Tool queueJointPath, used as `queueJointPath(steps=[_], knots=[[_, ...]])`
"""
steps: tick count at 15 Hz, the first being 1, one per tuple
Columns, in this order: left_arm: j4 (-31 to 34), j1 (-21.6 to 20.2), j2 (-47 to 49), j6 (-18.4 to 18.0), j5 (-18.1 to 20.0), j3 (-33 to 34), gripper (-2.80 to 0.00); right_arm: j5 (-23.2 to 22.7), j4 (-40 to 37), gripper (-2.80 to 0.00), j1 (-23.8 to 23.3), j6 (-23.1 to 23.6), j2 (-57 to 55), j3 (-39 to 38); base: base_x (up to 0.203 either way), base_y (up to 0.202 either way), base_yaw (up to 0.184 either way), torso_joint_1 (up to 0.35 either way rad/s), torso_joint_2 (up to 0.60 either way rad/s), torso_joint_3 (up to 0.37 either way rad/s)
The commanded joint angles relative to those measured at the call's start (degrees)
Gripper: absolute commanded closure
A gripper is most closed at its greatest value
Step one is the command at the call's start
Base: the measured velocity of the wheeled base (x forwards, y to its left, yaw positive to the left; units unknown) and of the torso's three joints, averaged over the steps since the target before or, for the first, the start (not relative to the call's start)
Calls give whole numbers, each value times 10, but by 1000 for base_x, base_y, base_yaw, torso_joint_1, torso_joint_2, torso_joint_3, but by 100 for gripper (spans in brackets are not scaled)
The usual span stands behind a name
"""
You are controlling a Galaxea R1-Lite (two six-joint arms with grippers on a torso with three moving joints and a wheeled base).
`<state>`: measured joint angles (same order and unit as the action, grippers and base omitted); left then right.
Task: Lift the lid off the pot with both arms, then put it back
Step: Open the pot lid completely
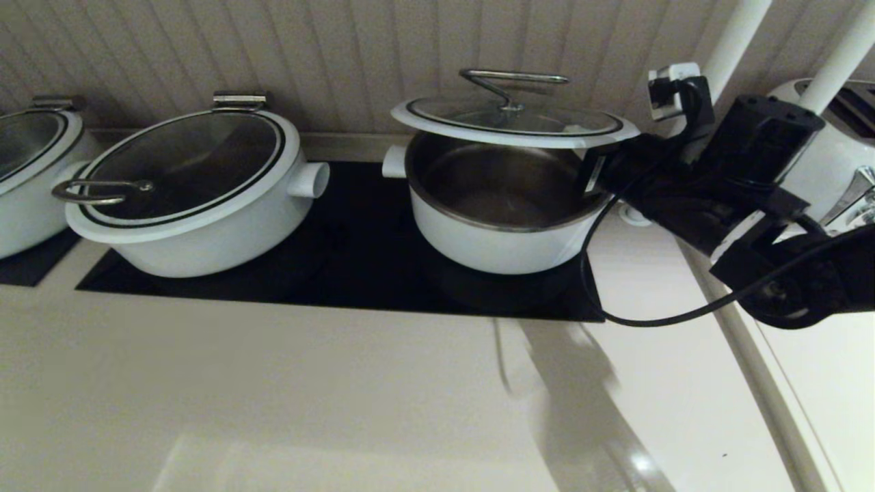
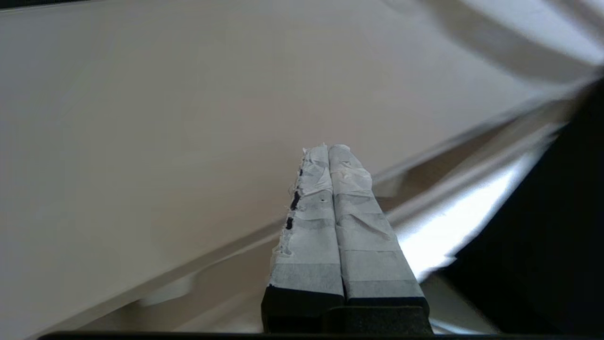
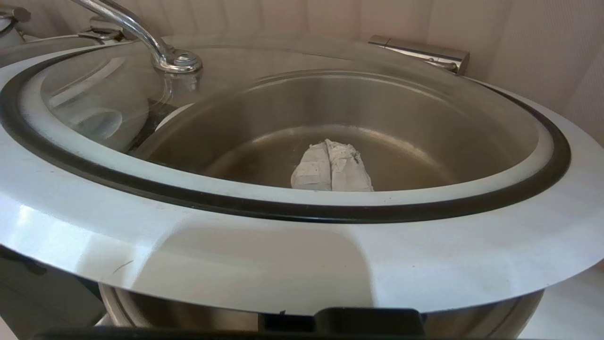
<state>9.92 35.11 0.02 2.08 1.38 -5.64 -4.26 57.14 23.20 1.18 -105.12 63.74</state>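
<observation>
One right pincer (image 3: 331, 172), taped fingertips together, set beneath the raised lid (image 1: 514, 119), propping its near edge above the pot (image 1: 502, 212) on the black panel (image 1: 355, 253). Left pincer (image 2: 330, 174) closed, empty, over beige tabletop (image 1: 273, 396). Farther left, a wider lidded pot (image 1: 191, 191).

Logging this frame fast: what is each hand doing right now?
Left hand: closed, empty, away from the pots.
Right hand: closed, fingers under the lid, propping it above the pot.

The lid (image 3: 302, 264) hides most of the right gripper's fingers (image 3: 330, 172).
</observation>
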Motion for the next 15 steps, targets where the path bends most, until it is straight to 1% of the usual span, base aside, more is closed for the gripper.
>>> queueJointPath(steps=[1, 2, 3, 10, 11, 12, 15], knots=[[31, -1, 0, -16, -33, 1, 0, 0, 3, 0, -1, 0, 4, -1, 0, 0, 0, 0, 0, 0], [56, -2, 0, -19, -34, -6, 0, 0, 3, 0, -3, 0, 7, -2, 0, 0, 0, 0, 0, 0], [63, -2, 5, -21, -34, -9, 0, 0, 3, 0, -3, 0, 9, -2, 0, 0, 0, 0, 0, 0], [63, -6, 133, -18, -35, -10, 0, 0, 3, 0, -11, 0, 10, -3, 0, 0, 0, 0, 0, 0], [63, -12, 153, -17, -35, -10, 0, 0, 3, 0, -12, 0, 10, -3, 0, 0, 0, 0, 0, 0], [63, -39, 172, -17, -35, -10, 0, 0, 3, 0, -15, 0, 10, -3, 0, 0, 0, 0, 0, 0], [63, -189, 231, -18, -34, -9, 0, 0, 4, 0, -15, 0, 7, -3, 0, 0, 0, 0, 0, 0]])
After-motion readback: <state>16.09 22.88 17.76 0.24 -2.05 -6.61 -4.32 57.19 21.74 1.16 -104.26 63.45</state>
